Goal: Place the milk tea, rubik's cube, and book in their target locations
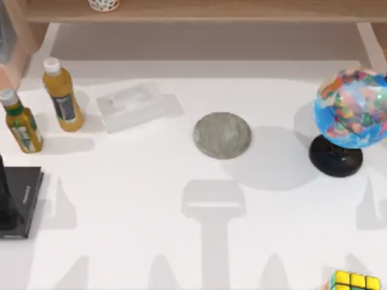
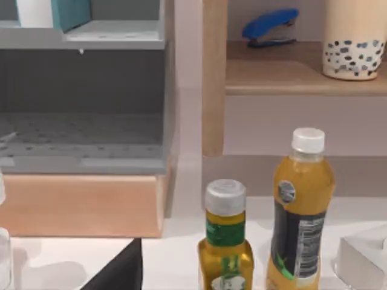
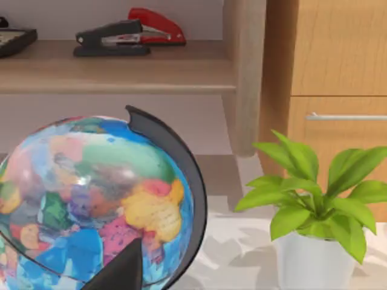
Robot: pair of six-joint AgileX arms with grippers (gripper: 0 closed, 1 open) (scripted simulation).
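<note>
The rubik's cube point(image 1: 354, 281) lies at the table's front right edge, yellow face up. On the wooden back shelf stands the milk tea point(image 2: 354, 40), with dark pearls at its base point(image 1: 103, 5). The teal book point(image 2: 70, 12) rests with white page edges on a grey shelf unit point(image 2: 84, 90) at the far left. In the middle of the table is the round grey coaster point(image 1: 222, 135), and the flat black slab point(image 1: 24, 196) lies at the left edge. A dark wedge of my left gripper point(image 2: 118, 272) and one of my right gripper point(image 3: 118, 272) edge into their wrist views.
Two yellow bottles point(image 1: 61, 95) point(image 1: 20, 121) stand back left beside a clear box point(image 1: 130, 106). A globe point(image 1: 351, 116) stands at the right, a potted plant point(image 3: 308, 205) beside it. Staplers point(image 2: 269, 25) point(image 3: 127, 33) lie on the shelf. A dark upright shape point(image 1: 3, 193) overlaps the slab.
</note>
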